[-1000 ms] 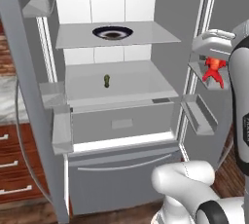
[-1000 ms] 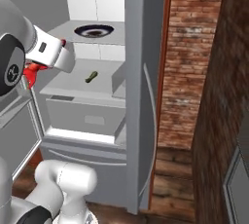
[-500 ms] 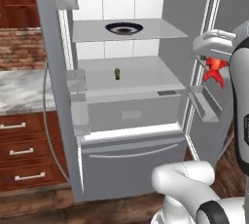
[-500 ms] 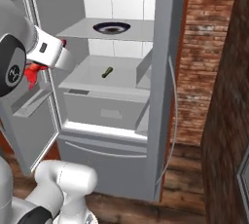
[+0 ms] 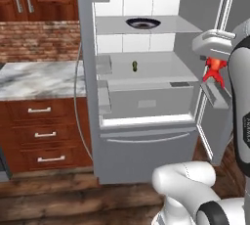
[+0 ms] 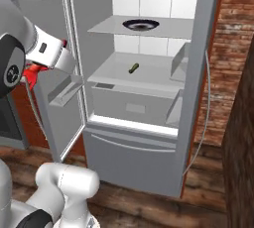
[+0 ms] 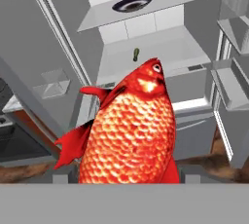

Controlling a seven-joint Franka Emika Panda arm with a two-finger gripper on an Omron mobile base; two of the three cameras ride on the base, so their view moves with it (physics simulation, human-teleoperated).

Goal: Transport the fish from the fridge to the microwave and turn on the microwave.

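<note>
Item, fish [image 7: 133, 130]: red-orange, glossy, scaled; it fills the centre of the hand view, head toward the top of the frame; in the left base view we find it at right of centre, hanging under the white hand, outside the cabinet.

Item, tool [image 5: 213, 68]: its tips are hidden by the fish; we read it as clamped on the fish, since the fish hangs from the hand with nothing beneath it.

Item, fridge [image 5: 146, 136]: both doors open, centre of both base views; a dark bowl [image 5: 143, 23] on the upper shelf; a small green pickle-like item [image 5: 135, 65] on the middle shelf; door bins bare.

Item, worktop [image 5: 34, 77]: marbled, at left of the left base view, over wooden drawers [image 5: 44, 136].

Progress, as we judge it: the fish is out of the fridge and carried; left to do are the run to the microwave, the placing of the fish inside, the closing of its door and the switching on.
</note>
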